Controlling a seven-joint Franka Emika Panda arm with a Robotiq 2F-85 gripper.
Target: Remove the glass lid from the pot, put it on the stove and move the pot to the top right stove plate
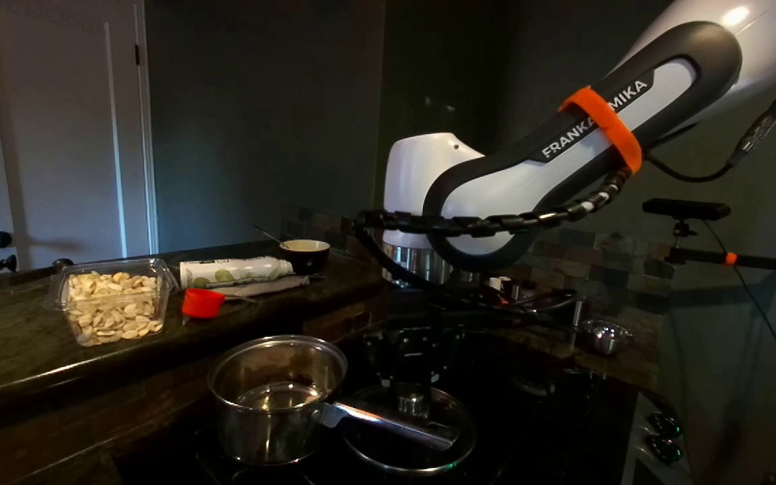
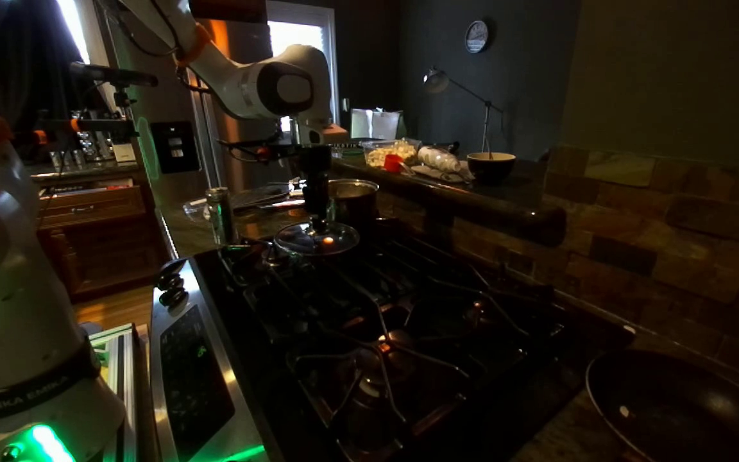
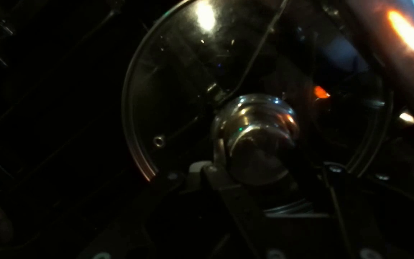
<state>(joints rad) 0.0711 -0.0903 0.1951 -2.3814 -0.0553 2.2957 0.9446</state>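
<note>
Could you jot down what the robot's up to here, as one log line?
gripper: closed on knob of glass lid | glass lid: off pot, over stove, contact unclear | pot: uncovered, beside glass lid

You have a silver pot (image 1: 261,423), a clear glass lid (image 2: 304,241) rimmed in silver and a black stove (image 2: 488,388); your arm (image 1: 496,202) is white with dark edging and an orange band (image 1: 607,128), the scoop (image 1: 202,304) red, the bowl (image 1: 308,259) black outside and cream within, the wall tiles (image 2: 684,247) patchworked brown and tan
</note>
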